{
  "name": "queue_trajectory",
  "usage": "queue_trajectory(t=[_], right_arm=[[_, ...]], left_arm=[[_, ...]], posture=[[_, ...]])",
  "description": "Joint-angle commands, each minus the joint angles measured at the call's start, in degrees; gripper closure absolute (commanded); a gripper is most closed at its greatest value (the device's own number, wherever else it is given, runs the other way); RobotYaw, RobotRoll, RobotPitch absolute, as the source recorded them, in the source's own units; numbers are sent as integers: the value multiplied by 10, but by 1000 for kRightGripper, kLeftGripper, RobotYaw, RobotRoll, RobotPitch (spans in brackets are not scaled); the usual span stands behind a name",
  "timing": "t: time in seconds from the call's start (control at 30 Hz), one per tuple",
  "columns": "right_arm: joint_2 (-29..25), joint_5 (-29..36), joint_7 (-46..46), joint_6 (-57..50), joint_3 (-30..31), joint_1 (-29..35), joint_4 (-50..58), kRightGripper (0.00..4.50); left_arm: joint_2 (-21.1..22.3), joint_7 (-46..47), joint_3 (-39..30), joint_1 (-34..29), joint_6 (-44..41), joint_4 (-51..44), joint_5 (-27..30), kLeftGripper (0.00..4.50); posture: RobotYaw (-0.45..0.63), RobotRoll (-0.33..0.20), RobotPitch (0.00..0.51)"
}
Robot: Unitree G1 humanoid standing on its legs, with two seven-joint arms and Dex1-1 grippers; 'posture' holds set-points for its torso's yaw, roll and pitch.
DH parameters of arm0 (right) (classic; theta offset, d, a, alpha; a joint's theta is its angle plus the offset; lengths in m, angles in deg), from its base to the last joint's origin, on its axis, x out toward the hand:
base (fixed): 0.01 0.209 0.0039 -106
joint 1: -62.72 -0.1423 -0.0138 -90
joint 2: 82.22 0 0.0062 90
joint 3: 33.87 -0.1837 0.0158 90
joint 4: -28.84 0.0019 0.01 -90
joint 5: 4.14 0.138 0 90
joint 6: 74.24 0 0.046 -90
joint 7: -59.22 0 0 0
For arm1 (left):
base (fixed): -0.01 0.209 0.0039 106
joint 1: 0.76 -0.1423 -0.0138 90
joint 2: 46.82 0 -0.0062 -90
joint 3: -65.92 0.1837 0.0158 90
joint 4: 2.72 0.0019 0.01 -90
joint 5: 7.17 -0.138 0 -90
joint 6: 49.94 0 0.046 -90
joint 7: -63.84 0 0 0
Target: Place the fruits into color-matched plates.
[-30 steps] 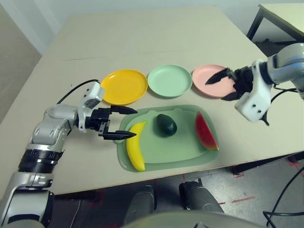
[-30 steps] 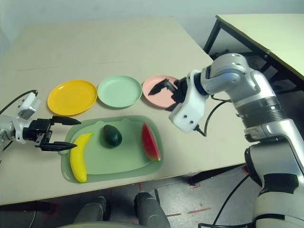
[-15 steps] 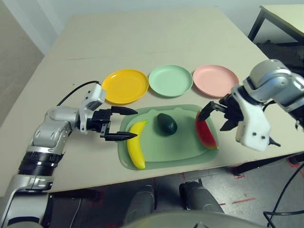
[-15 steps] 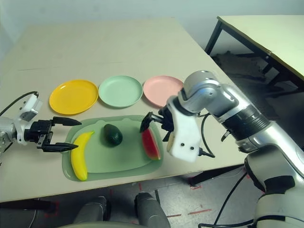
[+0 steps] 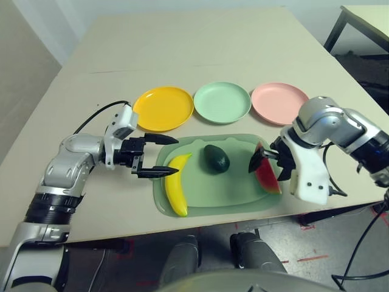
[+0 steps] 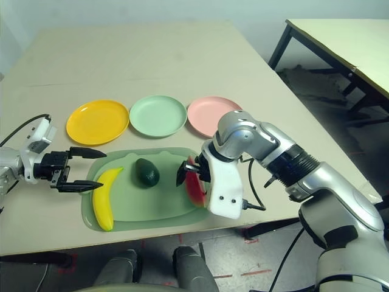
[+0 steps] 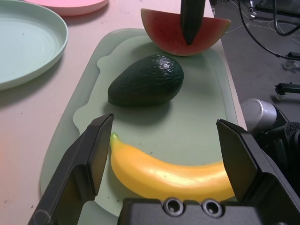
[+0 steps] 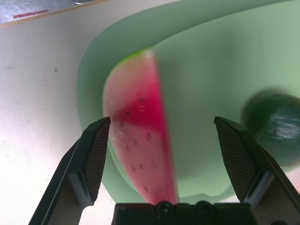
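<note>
The right gripper (image 5: pixel 268 163) has swung in from over the pale pink round plastic plate (image 5: pixel 279 103) and come down over the red toy watermelon wedge with green rind (image 5: pixel 267 173). Its black fingers are spread wide and empty, straddling the wedge without touching it. That reads as the approach for the first pick; no fruit has reached a plate yet.

All three fruits lie on the rounded-rectangle green cutting mat (image 5: pixel 237 194) near the table's front edge. The wedge sits at the mat's right end, its long axis running front to back. The curved yellow toy banana (image 5: pixel 175 186) lies at the left end, also lengthwise front to back, its far tip leaning right. The small dark green toy avocado (image 5: pixel 216 158) lies between them.

The left gripper (image 5: pixel 157 156) hovers by the mat's left edge, jaws apart and empty, unmoved.

Farther back, the yellow-orange plate (image 5: pixel 163 108), pale mint green plate (image 5: pixel 222 102) and pink plate stand in a row, all bare.
</note>
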Motion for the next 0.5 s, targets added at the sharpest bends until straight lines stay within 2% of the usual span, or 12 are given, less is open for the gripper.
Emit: queue_trajectory(t=[0.03,0.33,0.43,0.5], right_arm=[[4,-24,-1,13,3,13,-15,16],[4,-63,-17,-29,-13,39,-26,16],[7,-68,-17,-63,-23,49,-11,588],[11,-72,-19,-78,-29,54,-2,1300]], left_arm=[[5,2,-1,-7,-4,-14,1,0],[5,-3,2,-1,0,-10,-3,0],[3,-7,6,5,4,-4,-7,0],[2,-9,10,11,7,3,-11,0]], posture=[[33,0,136],[15,0,131],[5,0,127],[-4,0,124]])
